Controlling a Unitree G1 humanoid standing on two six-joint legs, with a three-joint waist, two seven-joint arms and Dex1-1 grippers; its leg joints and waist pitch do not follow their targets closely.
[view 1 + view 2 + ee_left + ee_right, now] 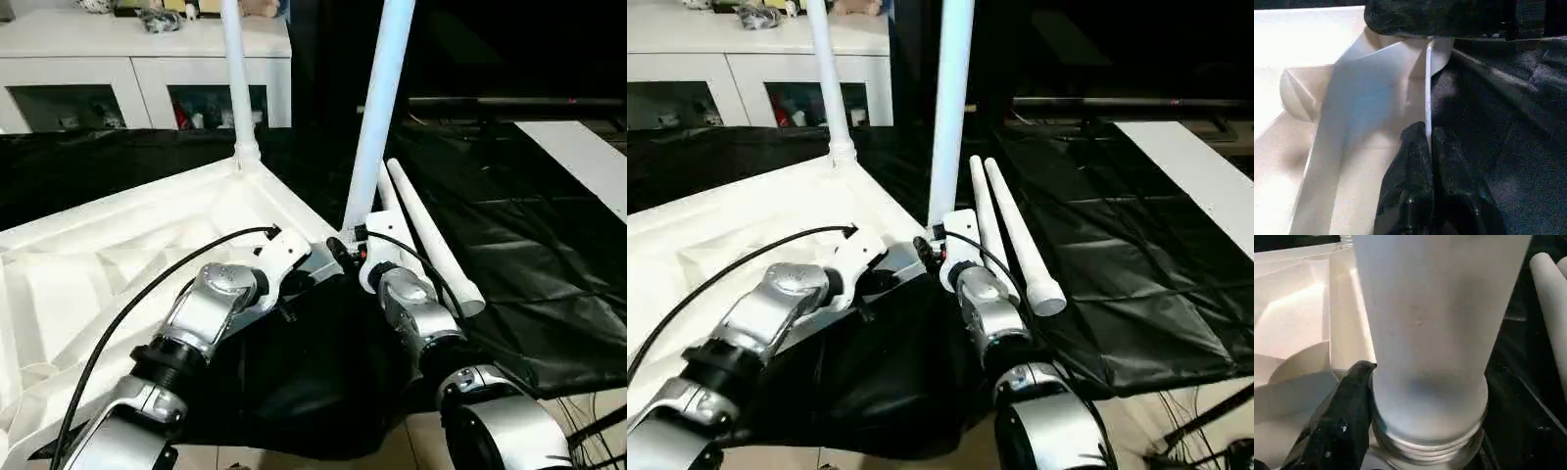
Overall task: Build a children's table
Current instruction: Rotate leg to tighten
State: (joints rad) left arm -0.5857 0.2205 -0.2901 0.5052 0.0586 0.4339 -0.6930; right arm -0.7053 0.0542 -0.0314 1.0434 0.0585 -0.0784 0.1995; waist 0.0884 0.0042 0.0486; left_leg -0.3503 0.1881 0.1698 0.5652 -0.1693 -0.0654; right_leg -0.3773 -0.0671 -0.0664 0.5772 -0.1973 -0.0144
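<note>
Both silver forearms reach in: left gripper [1429, 147] pinched shut on the tabletop [118, 264] rim, right gripper [1415, 396] half-open around the upright leg [377, 117], which should stay plumb while screwing.

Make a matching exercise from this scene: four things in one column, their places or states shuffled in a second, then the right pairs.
Things:
1. left gripper
2. right gripper
3. two loose legs
4. far leg

States:
A. lying side by side on the black cloth
B. standing upright in the tabletop's far corner socket
C. shut on the tabletop's thin rim
D. around the near leg, just above its threaded base

Pairs: 1-C, 2-D, 3-A, 4-B
</note>
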